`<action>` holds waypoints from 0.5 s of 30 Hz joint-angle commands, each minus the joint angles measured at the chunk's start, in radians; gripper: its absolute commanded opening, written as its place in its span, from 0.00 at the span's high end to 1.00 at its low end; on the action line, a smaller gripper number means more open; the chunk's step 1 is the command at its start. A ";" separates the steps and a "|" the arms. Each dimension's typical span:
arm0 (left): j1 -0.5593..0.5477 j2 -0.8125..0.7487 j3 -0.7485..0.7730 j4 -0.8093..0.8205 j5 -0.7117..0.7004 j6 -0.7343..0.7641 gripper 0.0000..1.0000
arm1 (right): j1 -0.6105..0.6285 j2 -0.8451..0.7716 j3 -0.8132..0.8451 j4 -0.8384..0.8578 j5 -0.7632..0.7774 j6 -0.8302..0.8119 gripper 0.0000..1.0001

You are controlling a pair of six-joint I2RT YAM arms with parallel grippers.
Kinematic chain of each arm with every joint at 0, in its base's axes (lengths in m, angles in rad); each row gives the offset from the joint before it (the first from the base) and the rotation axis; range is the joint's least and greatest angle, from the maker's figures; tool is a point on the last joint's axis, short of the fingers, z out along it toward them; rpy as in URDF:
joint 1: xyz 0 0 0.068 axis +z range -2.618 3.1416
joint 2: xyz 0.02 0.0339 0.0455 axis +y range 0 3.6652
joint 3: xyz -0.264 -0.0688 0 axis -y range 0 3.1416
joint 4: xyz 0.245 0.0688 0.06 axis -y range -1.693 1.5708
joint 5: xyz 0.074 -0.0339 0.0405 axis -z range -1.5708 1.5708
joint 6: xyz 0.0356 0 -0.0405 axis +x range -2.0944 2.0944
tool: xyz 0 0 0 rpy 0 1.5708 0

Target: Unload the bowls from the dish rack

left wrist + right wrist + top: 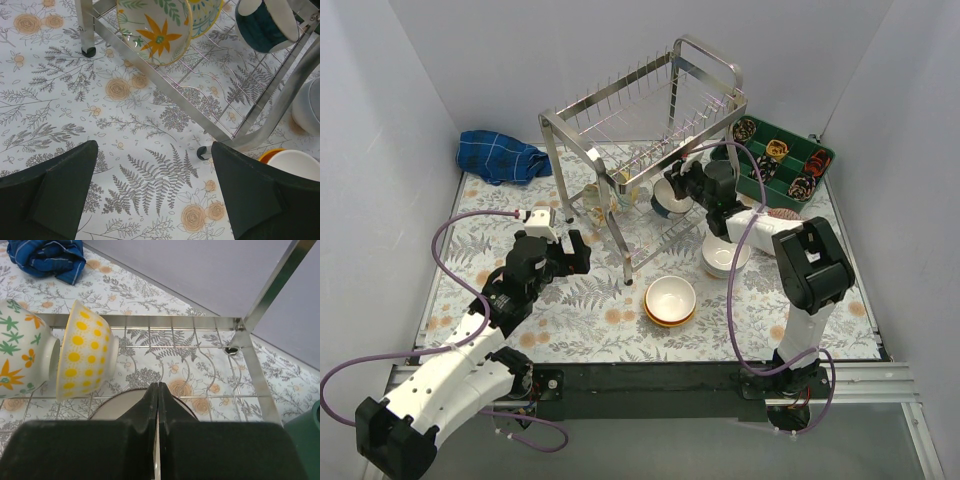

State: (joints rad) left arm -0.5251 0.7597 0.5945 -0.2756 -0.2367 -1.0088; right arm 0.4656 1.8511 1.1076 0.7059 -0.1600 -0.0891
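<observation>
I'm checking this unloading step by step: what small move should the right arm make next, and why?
Probably open and take hold of the bowl's rim. The right pincer looks shut beside the rim of the dark teal bowl on the lower tier, so the grip isn't made yet and the fingers need to open first.

Dish rack (582,150) shiny steel wire; bowls (670,297) glossy ceramic; tray (790,134) green plastic.
</observation>
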 commanded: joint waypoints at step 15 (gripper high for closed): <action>0.005 -0.014 -0.015 0.015 0.039 0.021 0.02 | 0.005 -0.197 -0.054 -0.268 0.184 0.133 0.77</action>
State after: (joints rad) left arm -0.5251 0.7574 0.5819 -0.2684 -0.2096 -1.0019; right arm 0.4671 1.7386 1.0317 0.5407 -0.0940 0.0044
